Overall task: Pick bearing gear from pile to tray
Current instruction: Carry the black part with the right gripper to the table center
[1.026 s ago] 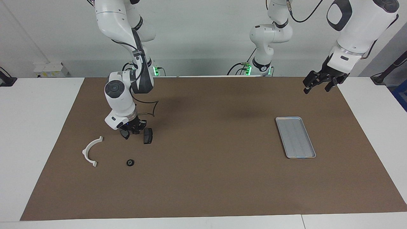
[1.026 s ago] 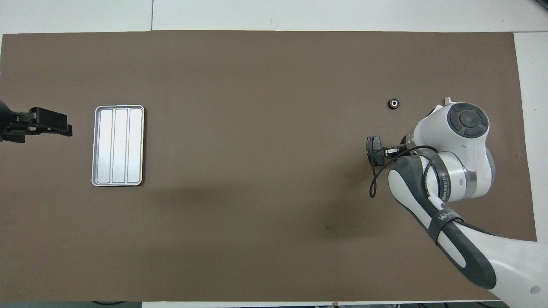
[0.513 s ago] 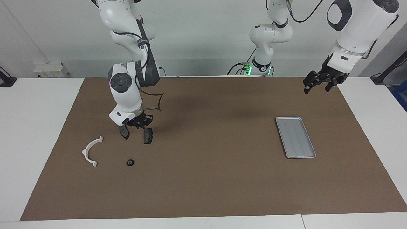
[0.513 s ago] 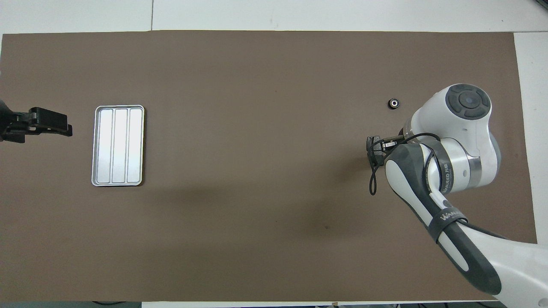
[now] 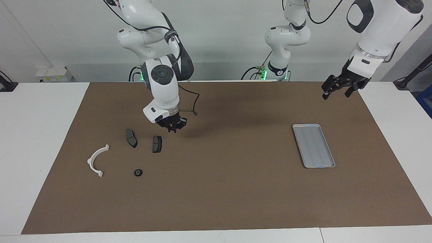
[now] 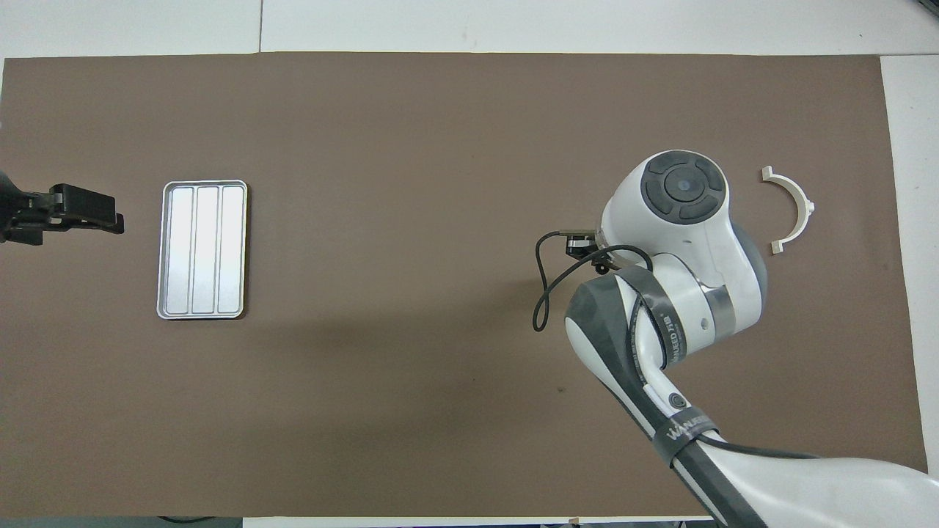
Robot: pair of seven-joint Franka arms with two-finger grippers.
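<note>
Since a second ago the right gripper (image 5: 173, 127) has risen off the pile and swung toward the tray's end of the table; it now hangs above bare brown mat (image 5: 216, 189), just beside the pile. Its fingertips are slightly apart. Whether a small part sits between them I cannot tell.

With the pile as landmark: two dark grey brake pads lie side by side, one (image 5: 157, 143) almost under the right gripper, the second (image 5: 131, 138) a little toward the right arm's end. A white curved half-ring (image 5: 96, 160) rests farther toward that end and slightly farther from the robots. One small black round piece (image 5: 138, 172), the only bearing-like part in sight, sits farther from the robots than both pads, well apart from the gripper and untouched.

Well away from the pile, toward the left arm's end, lies the silver ridged tray (image 5: 314, 145), nothing in it. Past it, the left gripper (image 5: 336, 90) waits in the air over the mat's edge, jaws spread wide and holding nothing.
</note>
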